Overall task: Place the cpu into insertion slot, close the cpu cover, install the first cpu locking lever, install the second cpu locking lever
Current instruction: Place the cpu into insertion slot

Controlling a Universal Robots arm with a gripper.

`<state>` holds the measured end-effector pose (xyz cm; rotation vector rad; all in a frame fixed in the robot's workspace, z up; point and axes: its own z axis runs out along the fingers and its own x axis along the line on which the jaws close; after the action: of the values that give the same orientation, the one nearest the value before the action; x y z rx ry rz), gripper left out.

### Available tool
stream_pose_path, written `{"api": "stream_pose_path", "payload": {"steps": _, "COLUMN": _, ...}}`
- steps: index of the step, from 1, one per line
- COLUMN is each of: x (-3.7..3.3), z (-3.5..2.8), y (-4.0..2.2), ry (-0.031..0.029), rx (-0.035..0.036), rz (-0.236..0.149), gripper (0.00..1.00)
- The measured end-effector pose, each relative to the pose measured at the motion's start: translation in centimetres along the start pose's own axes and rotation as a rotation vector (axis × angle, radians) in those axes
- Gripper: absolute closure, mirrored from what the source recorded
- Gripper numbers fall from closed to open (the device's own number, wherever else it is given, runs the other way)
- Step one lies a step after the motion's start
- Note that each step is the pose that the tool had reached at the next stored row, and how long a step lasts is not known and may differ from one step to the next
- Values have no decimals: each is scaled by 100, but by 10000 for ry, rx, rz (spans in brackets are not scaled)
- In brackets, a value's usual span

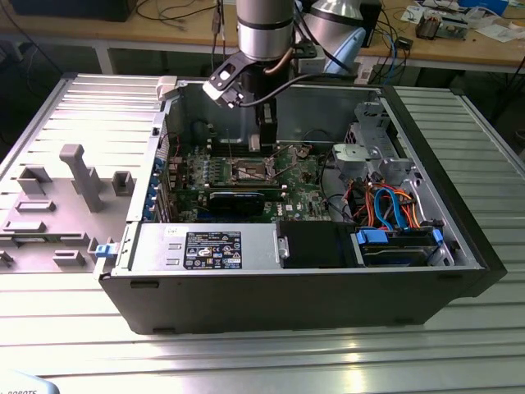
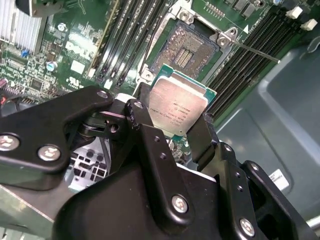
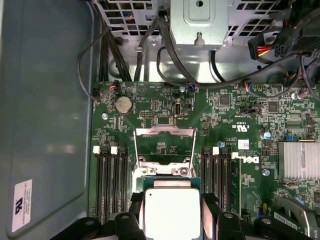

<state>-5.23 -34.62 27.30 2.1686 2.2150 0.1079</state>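
My gripper (image 2: 175, 114) is shut on the cpu (image 2: 179, 107), a silver-topped square chip with a green rim, held by two opposite edges between black fingers (image 2: 145, 117). The cpu hangs tilted just above the insertion slot (image 2: 184, 47), whose dark pin field lies bare inside its silver border. In the first wrist view the cpu (image 3: 171, 212) covers the slot, and the cpu cover (image 3: 165, 131) stands swung open beyond it. A thin locking lever (image 2: 256, 52) sticks out free beside the socket. In the exterior view my gripper (image 1: 256, 141) reaches down into the open computer case (image 1: 287, 304).
Long black memory slots (image 3: 111, 180) flank the socket on both sides. A finned heat sink (image 3: 299, 160) and a metal drive cage (image 3: 200, 20) with cables stand nearby. The case wall (image 3: 45, 110) bounds one side. A grey fixture plate (image 1: 66, 197) lies at the exterior view's left.
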Motion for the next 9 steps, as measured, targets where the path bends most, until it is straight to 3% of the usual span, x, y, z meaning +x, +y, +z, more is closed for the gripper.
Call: {"api": "stream_pose_path", "payload": {"steps": 9, "x": 7, "z": 206, "y": -101, "ry": 0, "rx": 1, "rz": 0, "gripper": 46}}
